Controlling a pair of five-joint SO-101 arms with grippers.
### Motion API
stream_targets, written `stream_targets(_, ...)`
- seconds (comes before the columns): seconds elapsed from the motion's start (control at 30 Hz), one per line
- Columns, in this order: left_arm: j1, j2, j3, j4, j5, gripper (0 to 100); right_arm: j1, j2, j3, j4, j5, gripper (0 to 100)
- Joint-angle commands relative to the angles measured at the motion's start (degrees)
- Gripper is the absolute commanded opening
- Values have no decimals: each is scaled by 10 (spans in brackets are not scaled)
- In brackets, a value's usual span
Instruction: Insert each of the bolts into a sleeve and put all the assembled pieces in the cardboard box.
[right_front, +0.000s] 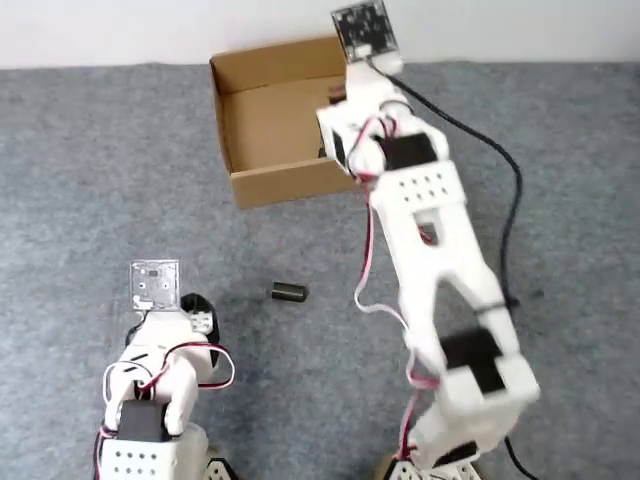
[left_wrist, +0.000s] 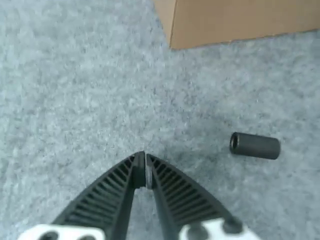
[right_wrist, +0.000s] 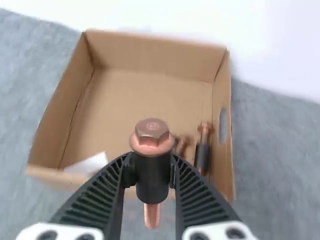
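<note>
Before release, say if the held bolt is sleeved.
In: the bolt runs through the sleeve, head at one end, tip out the other.

This looks like a robotics lab bench rather than a home or a shop. The tabletop (right_front: 90, 170) is covered from edge to edge in grey felt-like matting and meets a plain white wall (right_front: 120, 30) along its far edge. At its near edge stand two white plastic arms, the left arm (right_front: 150, 400) and the right arm (right_front: 430, 220), with bare red-and-white wires (right_front: 366, 250) and a black cable (right_front: 512, 190) running down the right side.
</note>
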Motion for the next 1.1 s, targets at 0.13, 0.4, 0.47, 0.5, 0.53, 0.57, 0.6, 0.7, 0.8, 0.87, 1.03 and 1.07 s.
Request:
stream_targets(0.13,-5,-4,5,-28,-3,5,5,189,-228,-62,3,8)
stream_targets(0.4,-6,-4,5,-28,-3,5,5,368,-357,-59,51,9)
stream_targets(0.47,-6,-4,5,-28,-3,6,3,399,-376,-48,62,9)
stream_targets(0.5,-6,-4,5,-28,-3,6,2,413,-386,-36,69,9)
stream_targets(0.53,-6,-4,5,-28,-3,6,1,426,-396,-21,75,11)
stream_targets(0.57,-6,-4,5,-28,-3,6,0,439,-407,-2,83,13)
stream_targets(0.6,-6,-4,5,-28,-3,6,-1,451,-417,19,92,17)
stream_targets(0.7,-6,-4,5,-28,-3,6,-1,474,-447,72,105,105)
stream_targets(0.8,-6,-4,5,-28,-3,6,0,486,-492,107,103,182)
stream_targets(0.87,-6,-4,5,-28,-3,6,-3,487,-525,124,103,161)
stream_targets(1.03,-6,-4,5,-28,-3,6,-2,485,-630,196,103,27)
stream_targets(1.07,-6,-4,5,-28,-3,6,-1,485,-656,220,103,2)
